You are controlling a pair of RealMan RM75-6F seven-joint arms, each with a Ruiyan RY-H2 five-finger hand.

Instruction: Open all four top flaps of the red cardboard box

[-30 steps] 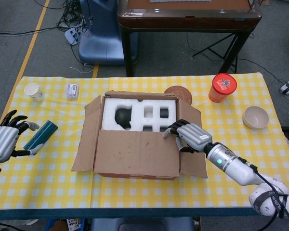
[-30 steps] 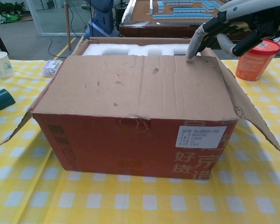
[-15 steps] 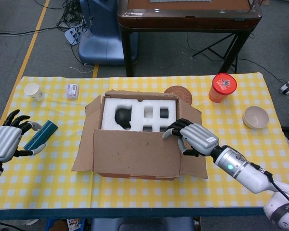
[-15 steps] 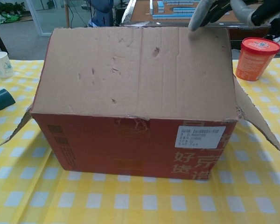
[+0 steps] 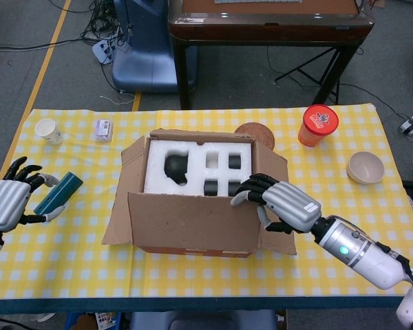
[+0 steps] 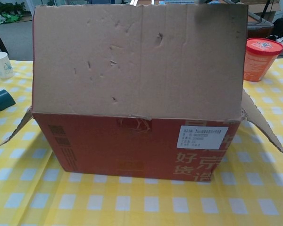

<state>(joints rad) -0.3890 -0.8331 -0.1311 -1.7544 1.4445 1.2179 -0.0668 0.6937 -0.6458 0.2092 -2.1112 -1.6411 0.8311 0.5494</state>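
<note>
**Inspector A:** We recorded a table (image 5: 193, 282) under a yellow-and-white checked cloth, on a grey floor. Behind it stood a dark wooden table (image 5: 268, 27) and a blue machine base (image 5: 148, 51) with cables lying beside it.

**Inspector B:** Agreed. We placed the red cardboard box (image 6: 132, 146) at the middle of the table. Its left, far and right flaps were folded outward; the near flap (image 6: 137, 59) stood almost upright. White foam packing (image 5: 196, 161) with dark cut-outs filled the inside.

**Inspector A:** And the hands?

**Inspector B:** We found the right hand (image 5: 282, 205) at the right end of the near flap, its fingertips (image 5: 244, 187) curled over the flap's top edge and the thumb below. It appeared to be holding that edge. The left hand (image 5: 10, 201) was well apart at the table's left end, fingers spread, holding nothing, just beside a teal object (image 5: 58, 194).

**Inspector A:** Any writing?

**Inspector B:** We noted a white label (image 6: 203, 137) on the box front, its print too small to read, and large Chinese characters beneath it. An orange tub (image 5: 318, 125), a beige bowl (image 5: 365, 167), a paper cup (image 5: 48, 130) and a small packet (image 5: 104, 128) carried nothing we could read
</note>
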